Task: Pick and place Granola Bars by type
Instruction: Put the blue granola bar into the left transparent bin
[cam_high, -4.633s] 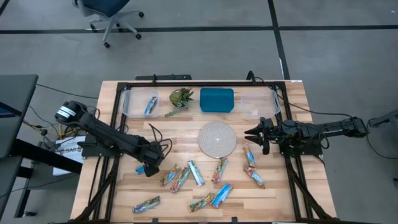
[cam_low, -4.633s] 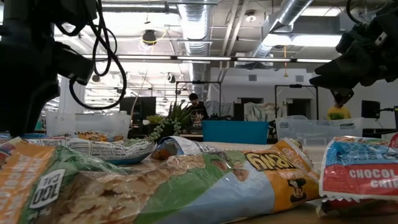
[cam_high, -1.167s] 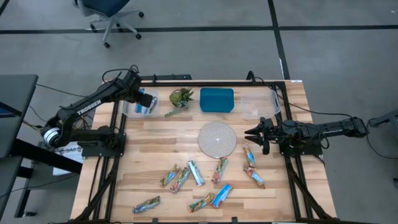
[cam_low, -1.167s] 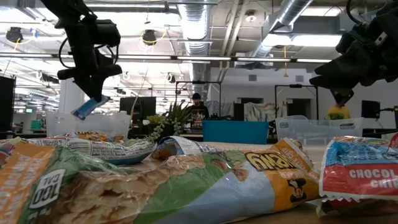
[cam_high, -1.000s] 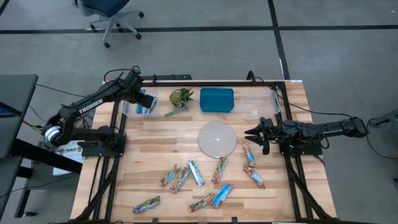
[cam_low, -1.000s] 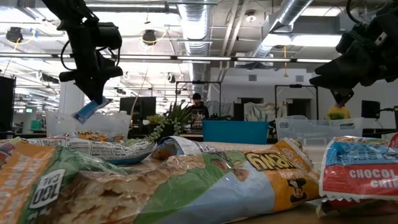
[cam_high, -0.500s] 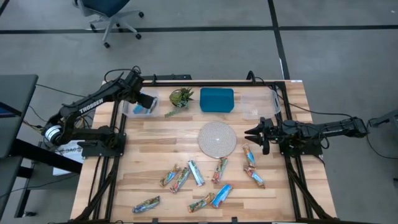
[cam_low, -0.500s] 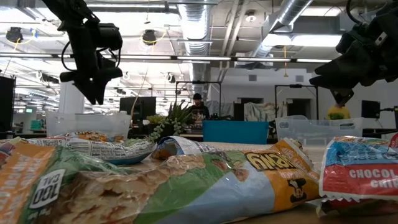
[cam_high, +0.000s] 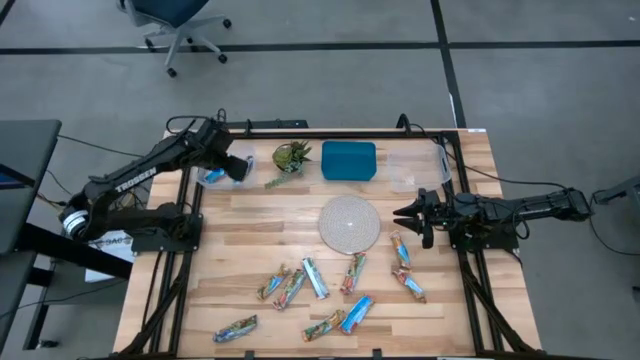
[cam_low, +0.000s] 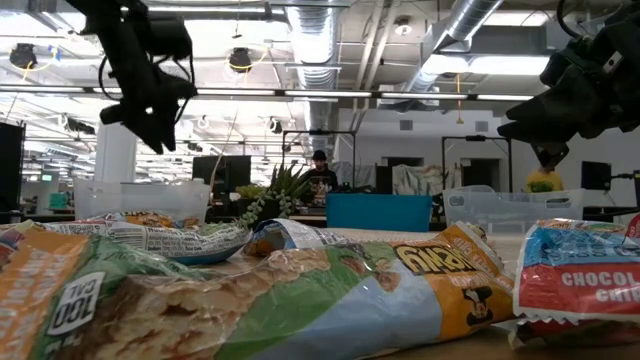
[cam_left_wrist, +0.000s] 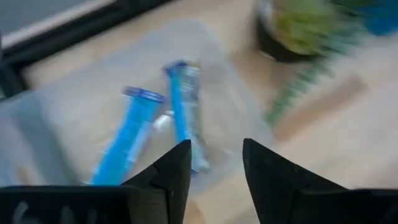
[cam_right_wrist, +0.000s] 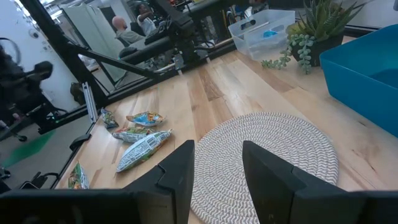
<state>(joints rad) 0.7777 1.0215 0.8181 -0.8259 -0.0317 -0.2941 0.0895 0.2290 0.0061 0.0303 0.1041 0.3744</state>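
Two bright blue bars (cam_left_wrist: 124, 149) (cam_left_wrist: 185, 112) lie flat in the clear container (cam_high: 212, 158) at the table's far left. My left gripper (cam_high: 243, 166) hangs open and empty above that container's right end; it also shows in the left wrist view (cam_left_wrist: 214, 149). Several more bars, blue, green-and-silver and orange-red, lie scattered on the table's near half (cam_high: 315, 278), and two lie near my right gripper (cam_high: 401, 250). My right gripper (cam_high: 402, 212) is open and empty above the table, right of the woven mat (cam_high: 349, 222).
A green plant (cam_high: 291, 157) and a blue box (cam_high: 348, 160) stand at the far middle. A second clear container (cam_high: 415, 168) stands at the far right. Bare wood lies between the left container and the scattered bars.
My left gripper has let go of a blue bar, which has dropped into the far-left clear container beside the other blue bar. The gripper has then risen a little above the container. My right arm has kept still.
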